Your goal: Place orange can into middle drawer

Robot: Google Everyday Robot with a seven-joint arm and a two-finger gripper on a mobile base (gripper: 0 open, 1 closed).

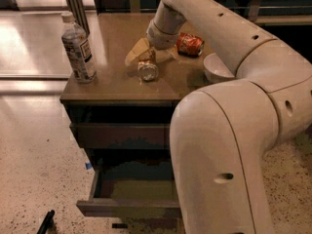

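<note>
The orange can [147, 68] lies on its side on the cabinet top [112, 82], its silver end facing the camera. My gripper [151, 55] is right above and behind it. It is open, with one pale finger [136, 51] to the can's left and the other to its right. The middle drawer [129, 207] is pulled open low in the cabinet and shows a bare greenish-grey floor.
A water bottle [78, 48] stands at the top's left edge. A red-orange can [190, 44] lies behind the gripper. A white bowl [216, 67] is partly hidden by my arm [234, 145], which fills the right side. A closed drawer [122, 134] sits above the open one.
</note>
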